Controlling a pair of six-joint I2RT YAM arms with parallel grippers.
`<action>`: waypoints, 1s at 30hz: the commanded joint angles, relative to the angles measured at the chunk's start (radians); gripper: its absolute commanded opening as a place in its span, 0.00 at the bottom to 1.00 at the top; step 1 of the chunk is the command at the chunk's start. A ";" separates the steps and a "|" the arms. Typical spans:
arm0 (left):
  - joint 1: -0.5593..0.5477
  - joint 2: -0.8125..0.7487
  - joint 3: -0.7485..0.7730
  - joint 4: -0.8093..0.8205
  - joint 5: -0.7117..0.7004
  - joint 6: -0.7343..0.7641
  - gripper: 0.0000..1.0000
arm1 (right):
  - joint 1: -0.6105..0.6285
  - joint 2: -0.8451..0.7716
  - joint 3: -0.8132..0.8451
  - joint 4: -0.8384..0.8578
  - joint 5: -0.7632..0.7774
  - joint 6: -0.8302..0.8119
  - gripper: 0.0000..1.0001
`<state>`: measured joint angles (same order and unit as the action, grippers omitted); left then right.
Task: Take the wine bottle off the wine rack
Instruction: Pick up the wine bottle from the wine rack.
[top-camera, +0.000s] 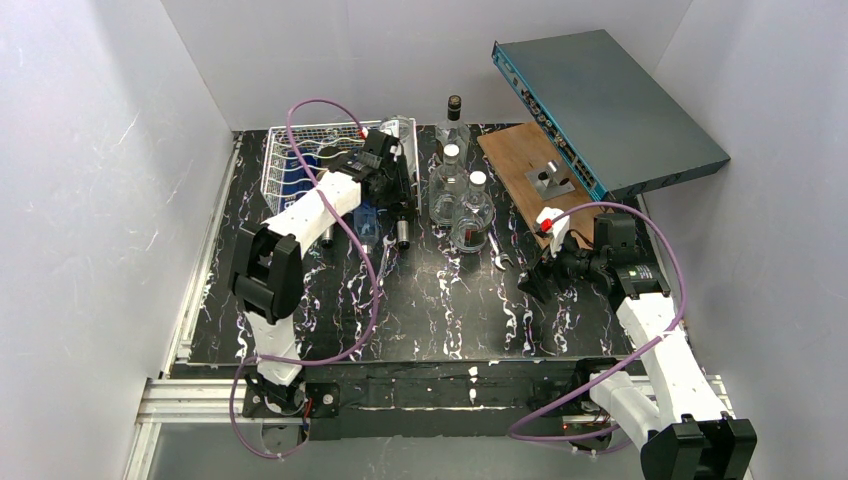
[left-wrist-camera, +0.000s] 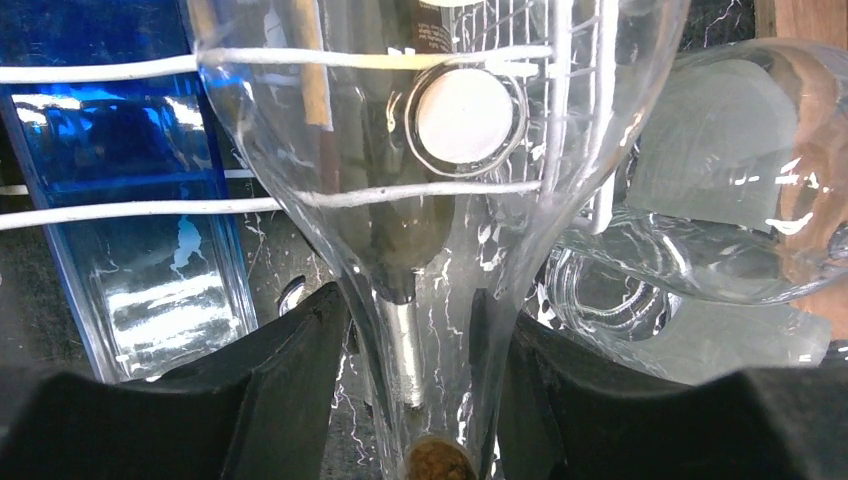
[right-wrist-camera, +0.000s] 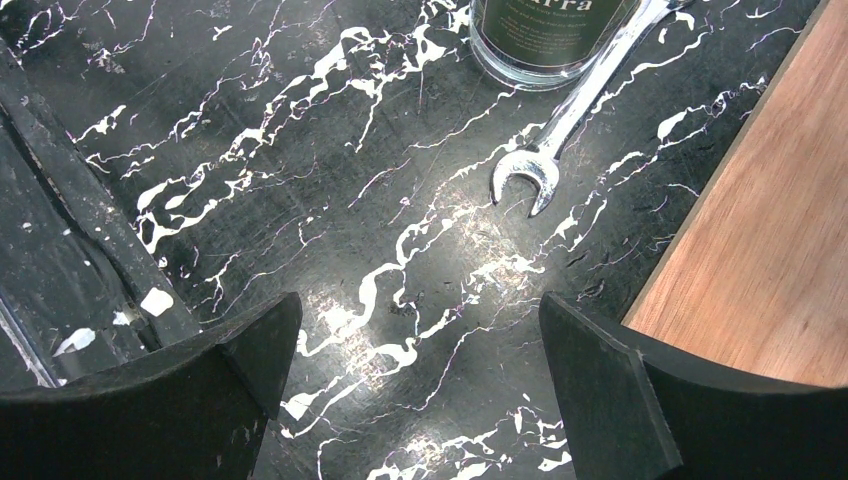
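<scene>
The wine rack (top-camera: 285, 150), a white wire basket, sits at the back left; its wires (left-wrist-camera: 100, 70) cross the left wrist view. A clear wine bottle (left-wrist-camera: 440, 230) lies in it, its corked neck pointing toward me and out over the rack's front. My left gripper (top-camera: 395, 195) (left-wrist-camera: 418, 340) is at that neck, one black finger pressed on each side of the glass. A blue bottle (left-wrist-camera: 130, 150) lies beside it in the rack. My right gripper (top-camera: 535, 275) (right-wrist-camera: 420, 340) hovers open above bare table at the right, holding nothing.
Three clear bottles (top-camera: 450, 185) stand just right of the rack, one with a dark cap (top-camera: 453, 115) behind. A wooden board (top-camera: 530, 165) and a blue-grey box (top-camera: 610, 100) lie at the back right. A wrench (right-wrist-camera: 570, 120) rests by a green-labelled bottle (right-wrist-camera: 550, 35).
</scene>
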<state>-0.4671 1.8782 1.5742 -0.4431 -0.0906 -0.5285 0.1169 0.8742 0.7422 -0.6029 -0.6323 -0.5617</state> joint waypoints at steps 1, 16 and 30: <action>-0.001 0.008 0.039 -0.013 -0.034 0.003 0.48 | -0.008 -0.006 0.003 0.011 -0.024 -0.014 0.98; -0.001 -0.001 0.058 -0.014 -0.009 0.031 0.00 | -0.012 -0.005 0.003 0.011 -0.025 -0.015 0.98; -0.004 -0.142 0.057 0.017 -0.013 0.153 0.00 | -0.016 -0.004 0.003 0.011 -0.029 -0.016 0.98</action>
<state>-0.4732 1.8687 1.5955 -0.4824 -0.0864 -0.4477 0.1104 0.8742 0.7422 -0.6029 -0.6338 -0.5724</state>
